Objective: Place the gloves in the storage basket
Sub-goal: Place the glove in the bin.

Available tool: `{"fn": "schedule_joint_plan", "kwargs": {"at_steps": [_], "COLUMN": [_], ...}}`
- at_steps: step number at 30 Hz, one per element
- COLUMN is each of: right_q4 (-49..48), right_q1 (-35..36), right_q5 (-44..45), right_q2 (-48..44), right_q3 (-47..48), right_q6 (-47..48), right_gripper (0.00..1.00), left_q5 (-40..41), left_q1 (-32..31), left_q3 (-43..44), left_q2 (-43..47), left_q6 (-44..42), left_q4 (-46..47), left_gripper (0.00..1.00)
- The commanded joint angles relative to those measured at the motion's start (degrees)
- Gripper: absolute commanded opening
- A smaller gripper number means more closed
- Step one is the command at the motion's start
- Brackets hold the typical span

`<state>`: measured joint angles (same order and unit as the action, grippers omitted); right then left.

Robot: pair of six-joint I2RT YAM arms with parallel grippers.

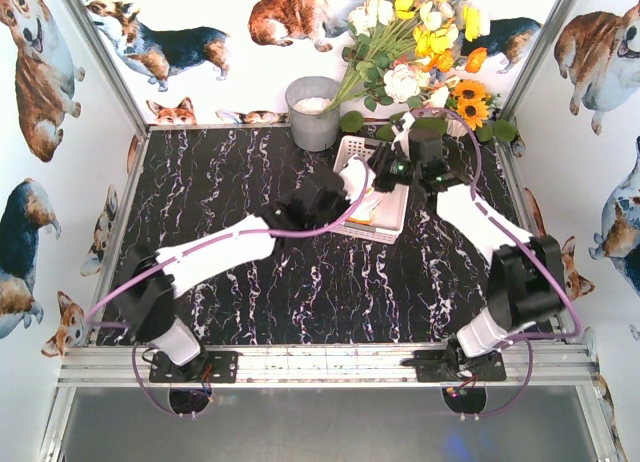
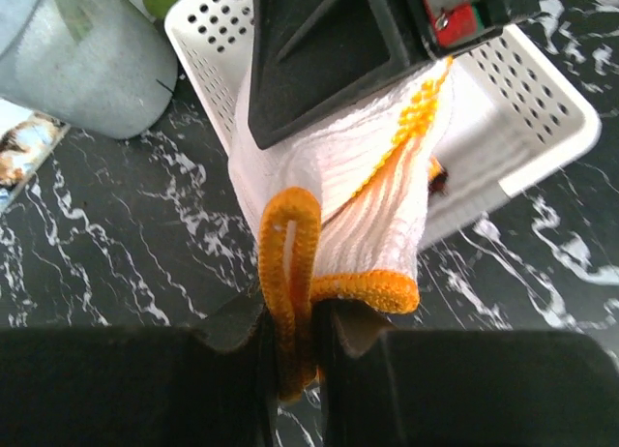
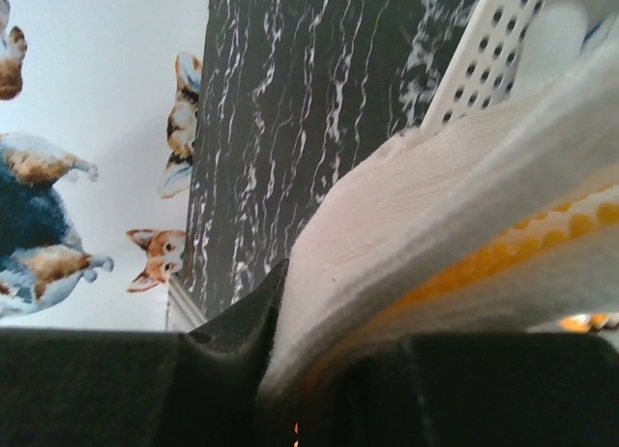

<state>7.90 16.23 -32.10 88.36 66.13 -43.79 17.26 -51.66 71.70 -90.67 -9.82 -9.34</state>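
Table (image 1: 250,282): black marble top, both arms reaching to its far middle. Flowers (image 1: 420,42) sit beyond the right fingers, at the back wall. Storage basket (image 1: 350,147) is white and perforated, directly under and beyond both sets of fingertips; left wrist view has it (image 2: 542,89) just past the fingers, right wrist view shows its wall (image 3: 474,60) ahead of the fingers. Grey bucket (image 1: 314,112) stands ahead-left of the left fingers, near the basket's corner, apart from it.

Left gripper (image 2: 290,341): fingers pinched tight on the orange cuff (image 2: 290,263) of one glove (image 2: 358,195), cuff loop standing up between the pads. Glove is white knit with yellow dots, stretched away from the left fingers over the basket's near rim.

Right gripper (image 3: 290,379): fingers closed on the same glove's other end, fabric (image 3: 435,244) bunched between the pads and running forward toward the basket.

Small orange patch (image 2: 437,176) shows inside the basket under the glove; can't tell what it is.
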Motion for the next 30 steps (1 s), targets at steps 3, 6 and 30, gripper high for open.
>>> {"fn": "schedule_joint_plan", "kwargs": {"at_steps": [3,6,30], "right_q4": [-10.6,-12.5,-20.6], "right_q1": [-4.0,-5.4,-7.0], "right_q5": [-6.1,-8.4,-12.5], "right_q2": [7.6,12.7,34.3], "right_q3": [8.1,11.6,24.2], "right_q6": [6.9,8.2,18.2], "right_gripper": [0.0,0.0,0.0], "left_q5": [-0.4,-0.6,0.2], "left_q1": [2.7,4.2,7.2], "left_q3": [8.9,11.8,26.0], "left_q2": [-10.2,-13.9,-29.6], "left_q6": [-6.8,-8.3,-16.3], "left_q4": [1.7,2.1,0.5], "left_gripper": [0.0,0.0,0.0]}}
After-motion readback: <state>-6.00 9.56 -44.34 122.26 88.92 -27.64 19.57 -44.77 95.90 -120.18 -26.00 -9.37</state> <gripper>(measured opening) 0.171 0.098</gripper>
